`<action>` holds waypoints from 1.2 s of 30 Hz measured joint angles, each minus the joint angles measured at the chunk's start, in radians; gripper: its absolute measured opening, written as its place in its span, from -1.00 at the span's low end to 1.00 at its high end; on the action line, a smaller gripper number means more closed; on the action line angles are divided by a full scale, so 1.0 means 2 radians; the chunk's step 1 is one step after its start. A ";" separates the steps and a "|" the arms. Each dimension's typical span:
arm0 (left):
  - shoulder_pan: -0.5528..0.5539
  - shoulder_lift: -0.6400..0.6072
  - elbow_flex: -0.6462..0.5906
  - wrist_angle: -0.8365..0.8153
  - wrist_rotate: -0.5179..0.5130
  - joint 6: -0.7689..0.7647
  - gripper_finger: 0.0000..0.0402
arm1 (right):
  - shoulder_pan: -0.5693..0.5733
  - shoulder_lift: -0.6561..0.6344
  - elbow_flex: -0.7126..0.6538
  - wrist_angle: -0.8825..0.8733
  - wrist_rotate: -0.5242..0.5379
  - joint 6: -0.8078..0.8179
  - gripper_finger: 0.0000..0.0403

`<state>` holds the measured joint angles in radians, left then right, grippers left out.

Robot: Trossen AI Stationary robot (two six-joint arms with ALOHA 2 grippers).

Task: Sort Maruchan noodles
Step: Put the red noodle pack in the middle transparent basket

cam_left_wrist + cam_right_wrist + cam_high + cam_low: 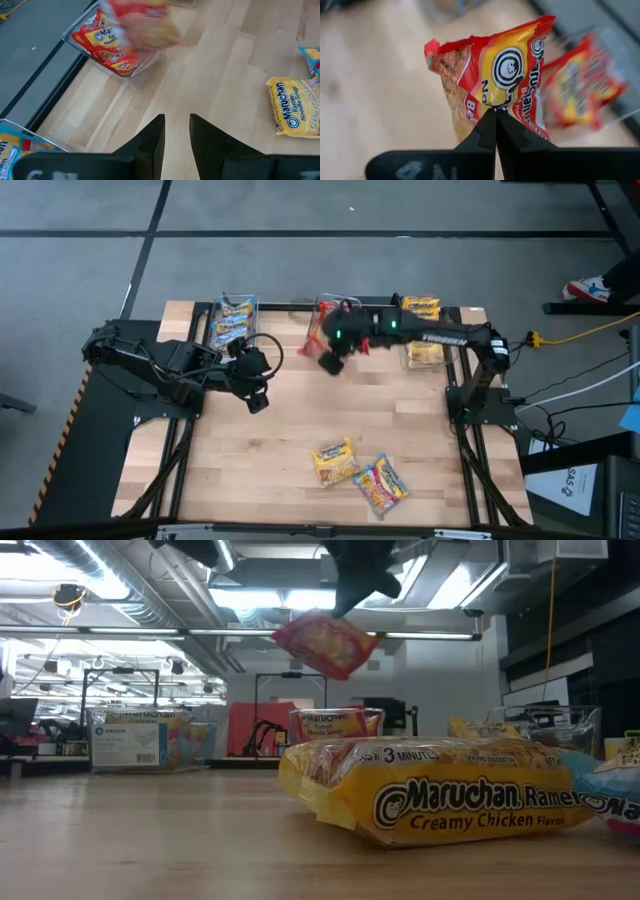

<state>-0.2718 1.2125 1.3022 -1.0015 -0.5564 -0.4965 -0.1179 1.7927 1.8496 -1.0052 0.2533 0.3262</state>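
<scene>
My right gripper (328, 360) hangs over the table's far middle, shut on a red Maruchan packet (500, 75), which is in the air (325, 640) just in front of the clear middle bin (330, 312) of red packets. My left gripper (177, 131) is open and holds nothing. It hovers left of centre (256, 395), over bare wood. A yellow packet (335, 462) lies flat near the near edge, with a blue-and-red packet (381, 486) beside it. The left bin (235, 320) holds blue packets and the right bin (421, 330) holds yellow ones. My right gripper pinches the red packet between its two fingertips, on the wrapper beside the round logo (496, 99). The fingers come from above. The packet is lifted clear of the table and hangs tilted below the gripper (360, 580).
Three clear bins stand in a row along the far edge. The yellow packet (430, 800) lies close to the low camera, with a blue one (615, 790) at its right. Bare wood stretches between the bins and the two loose packets.
</scene>
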 joint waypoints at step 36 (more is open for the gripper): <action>0.000 0.000 0.000 -0.006 -0.002 0.005 -0.60 | -0.086 0.123 0.005 -0.016 0.117 -0.064 -1.00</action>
<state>-0.2715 1.2125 1.3018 -1.0143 -0.5594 -0.4870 -0.2889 2.0384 1.8587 -1.0378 0.4864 0.1978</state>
